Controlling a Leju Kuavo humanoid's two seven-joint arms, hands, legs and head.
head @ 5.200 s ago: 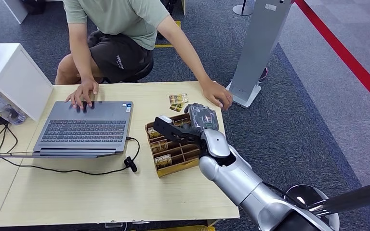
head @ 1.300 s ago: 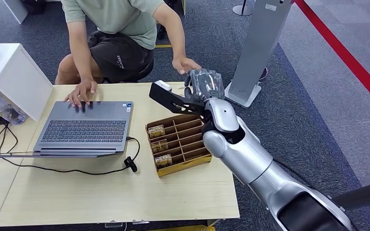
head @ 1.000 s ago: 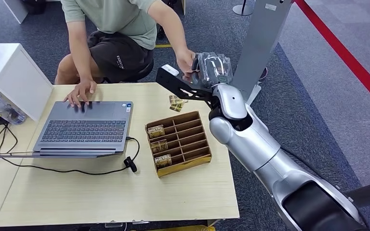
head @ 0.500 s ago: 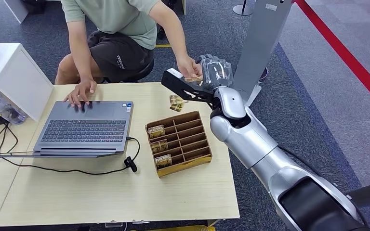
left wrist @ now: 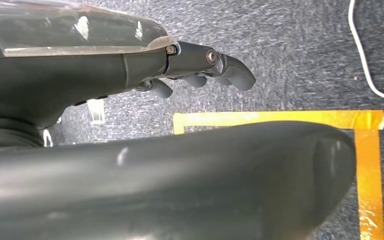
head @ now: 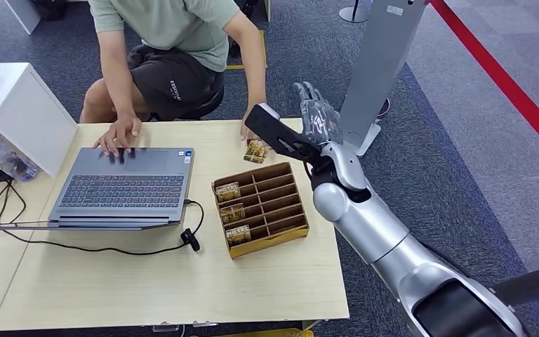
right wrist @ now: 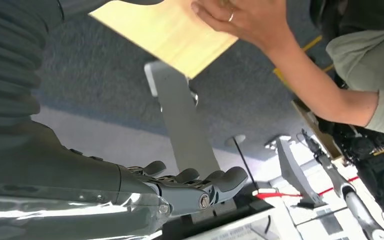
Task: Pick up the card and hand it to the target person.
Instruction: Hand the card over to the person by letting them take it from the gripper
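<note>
Right hand (head: 317,116): hovering raised past the table's (head: 182,281) far right corner, fingers spread and pointing up, holding nothing; same hand (right wrist: 190,187) appearing in the right wrist view with fingers slightly curled and apart, nothing between them. Left hand (left wrist: 200,65): hanging over grey carpet and yellow floor tape (left wrist: 280,119), fingers loosely extended, gripping nothing. Cards (head: 256,150): lying in a small pile on the table just beyond the tray (head: 261,209), directly under the person's hand (head: 251,135), which is touching or resting on them; whether the top card is being pinched cannot be told. Person (head: 175,42): sitting across the table in a green shirt and dark shorts, other hand (head: 121,135) resting on the laptop (head: 123,186). Tray: brown, divided, sitting right of the laptop, holding more cards (head: 227,192) in its left compartments. Head view adding: cable (head: 98,246) trailing from the laptop, white box (head: 21,112) at the table's left, grey stand (head: 375,70) and red barrier belt (head: 505,84) off to the right. Right wrist view adding: the person's hand (right wrist: 245,20) wearing a ring, seen against the table edge (right wrist: 170,35), with the stand (right wrist: 185,125) beyond.
</note>
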